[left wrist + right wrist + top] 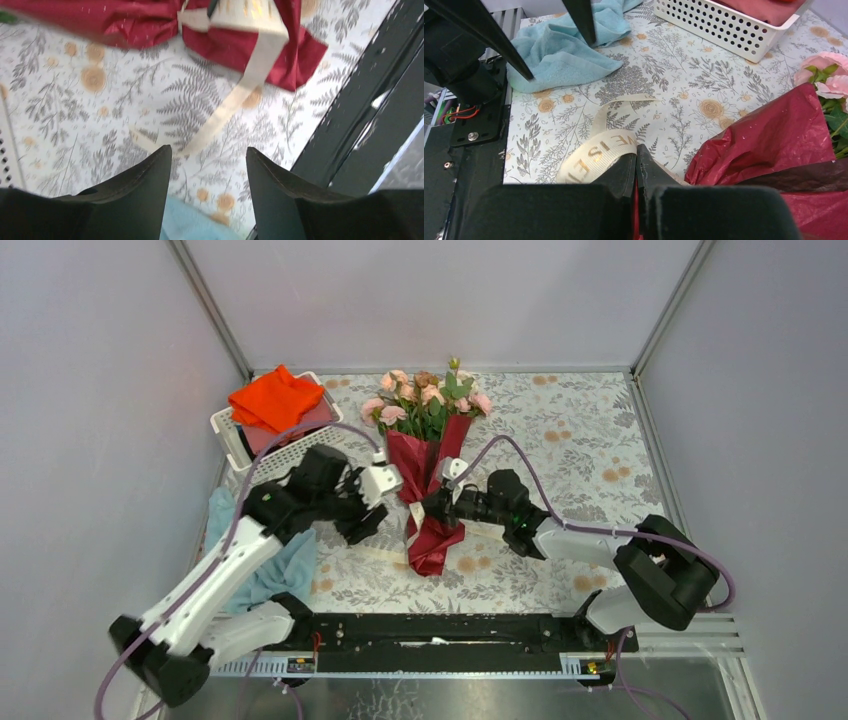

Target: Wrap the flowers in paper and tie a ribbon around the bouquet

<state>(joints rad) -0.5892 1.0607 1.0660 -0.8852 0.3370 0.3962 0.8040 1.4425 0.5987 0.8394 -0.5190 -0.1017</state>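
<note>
The bouquet lies mid-table: pink flowers (pixel 425 400) rise from a dark red paper (pixel 430 500) cone. A cream ribbon (pixel 235 100) with gold lettering runs from the cone's lower part and trails over the tablecloth to the left. My right gripper (pixel 636 150) sits against the cone's right side, shut, with the ribbon (pixel 594 155) pinched at its tips. My left gripper (pixel 209 155) hovers left of the cone, open, with only tablecloth between its fingers. The ribbon's loose end lies just ahead of it.
A white perforated basket (pixel 228 435) with an orange cloth (pixel 275 398) stands at the back left. A light blue cloth (pixel 285 570) lies crumpled at the near left, under the left arm. The black base rail (pixel 430 632) runs along the near edge.
</note>
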